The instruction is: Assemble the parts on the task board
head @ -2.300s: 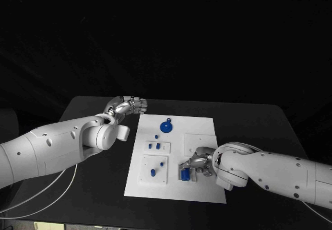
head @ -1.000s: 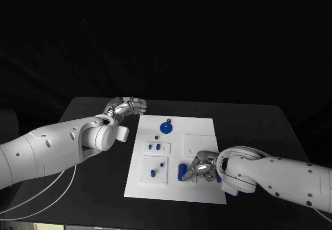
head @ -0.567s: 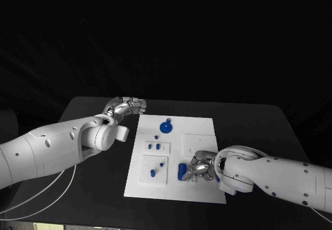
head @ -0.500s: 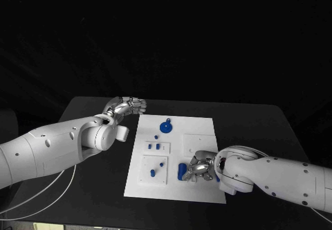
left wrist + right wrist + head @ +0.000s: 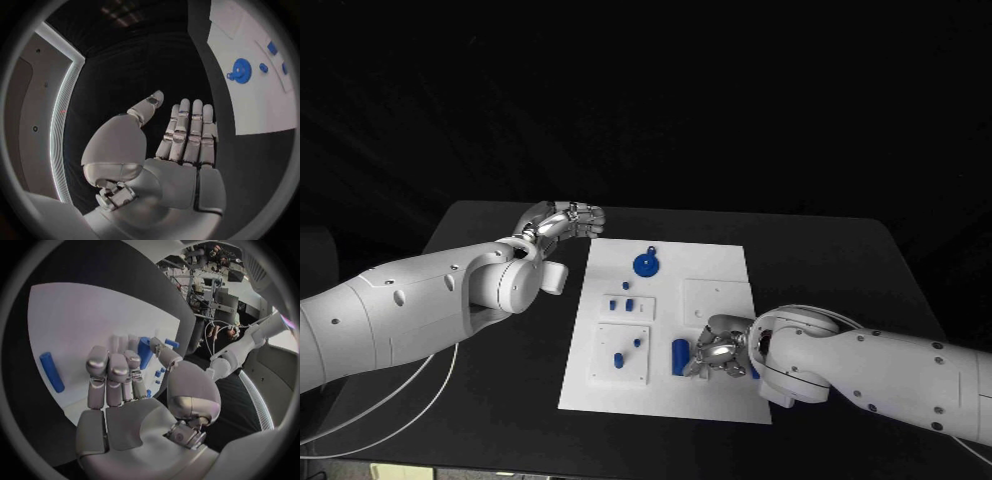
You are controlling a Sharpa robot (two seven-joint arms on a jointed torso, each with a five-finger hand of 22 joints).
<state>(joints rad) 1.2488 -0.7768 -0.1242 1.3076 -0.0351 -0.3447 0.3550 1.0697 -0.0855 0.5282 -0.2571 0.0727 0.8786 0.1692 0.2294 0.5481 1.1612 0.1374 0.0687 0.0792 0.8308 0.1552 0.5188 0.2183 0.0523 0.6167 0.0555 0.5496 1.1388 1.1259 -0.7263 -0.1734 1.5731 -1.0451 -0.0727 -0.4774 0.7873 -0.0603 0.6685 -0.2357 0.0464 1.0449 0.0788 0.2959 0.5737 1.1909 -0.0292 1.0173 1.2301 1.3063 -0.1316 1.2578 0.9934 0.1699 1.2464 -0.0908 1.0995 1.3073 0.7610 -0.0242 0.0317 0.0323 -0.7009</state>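
Right hand (image 5: 718, 352) is working at the near edge of the task board (image 5: 718, 262), fingers curled down over the near-right part of it. In the right wrist view that hand (image 5: 122, 390) is showing fingers pressed side by side, thumb bent toward a blue cylinder (image 5: 145, 352) lying just beyond the fingertips; whether it's actually pinched or only touched, can't tell.

Blue peg (image 5: 679, 357) is lying flat on the board just left of the right hand, long axis running near-far. Wrist view has the same peg (image 5: 52, 372) lying right at the thumb and fingertips, maybe touched. Judging by that, the peg is the likely next pick: it's sitting immediately left of the right hand, so that hand is much the nearer one and would need to shift left and come down across the peg's short side.

Farther in, small blue pieces are standing in the left-side square plates (image 5: 620, 352), approx mid-board. Farther again, blue disc (image 5: 646, 265) is lying w/ its knob toward the far edge.

Left hand (image 5: 565, 221) is hovering off the far-left corner of the board, over the black table (image 5: 819, 250); fingers straight and pressed together, thumb apart, holding nothing.
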